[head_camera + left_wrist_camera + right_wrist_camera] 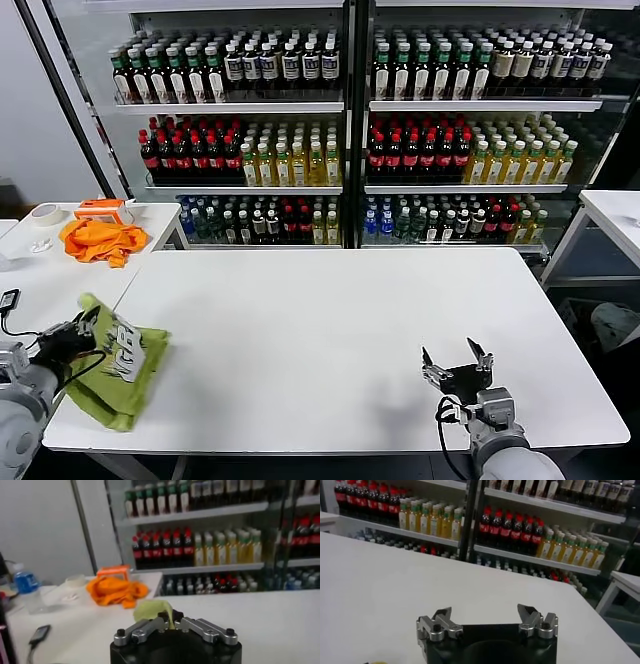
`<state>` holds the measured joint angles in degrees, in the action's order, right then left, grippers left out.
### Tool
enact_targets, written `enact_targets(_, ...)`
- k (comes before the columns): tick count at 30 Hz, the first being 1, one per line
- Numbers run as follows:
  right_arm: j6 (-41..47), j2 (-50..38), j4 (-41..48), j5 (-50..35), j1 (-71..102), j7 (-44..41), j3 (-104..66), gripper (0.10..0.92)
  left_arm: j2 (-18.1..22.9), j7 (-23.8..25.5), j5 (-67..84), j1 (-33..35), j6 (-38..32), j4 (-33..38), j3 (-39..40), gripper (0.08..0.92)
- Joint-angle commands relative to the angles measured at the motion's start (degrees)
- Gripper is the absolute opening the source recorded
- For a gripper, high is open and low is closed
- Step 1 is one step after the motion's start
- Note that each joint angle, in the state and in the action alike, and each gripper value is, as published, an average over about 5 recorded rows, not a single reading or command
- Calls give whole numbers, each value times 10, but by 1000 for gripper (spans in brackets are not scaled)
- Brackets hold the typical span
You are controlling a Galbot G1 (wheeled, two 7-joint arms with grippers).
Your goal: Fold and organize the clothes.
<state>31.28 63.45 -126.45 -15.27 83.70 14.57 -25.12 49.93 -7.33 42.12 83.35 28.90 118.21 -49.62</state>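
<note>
Over at the near left edge of the table (330, 320), the left gripper (82, 333) is pinched tight on a bunched-up shirt (125, 370). Soft, light, floppy stuff, so I'd grab a hem or shoulder seam. Right gripper (456, 362) sits near right, jaws wide apart, holding nothing.

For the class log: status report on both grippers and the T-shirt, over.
Left gripper shut on yellow-green T-shirt at the table's left edge. Right gripper open, empty, near front right. Nothing in the way.
</note>
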Motion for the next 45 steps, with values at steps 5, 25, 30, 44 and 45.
enact_targets(5, 5, -3, -9, 2, 11, 3, -13, 823, 275, 69, -268, -45, -57, 43, 487, 102)
enact_targets(25, 13, -4, -9, 3, -7, 3, 0, 823, 269, 51, -231, -135, -106, -20, 469, 288)
enact_targets(30, 17, -6, -13, -37, -17, -5, 23, 823, 231, 61, -221, -126, -116, 23, 396, 427)
enact_targets(44, 20, 4, 47, -186, -98, 2, 251, 823, 109, 67, -199, -29, -152, 8, 137, 805)
enact_targets(45, 20, 5, 55, -186, -103, 5, 259, 823, 112, 66, -198, -28, -150, 7, 133, 812)
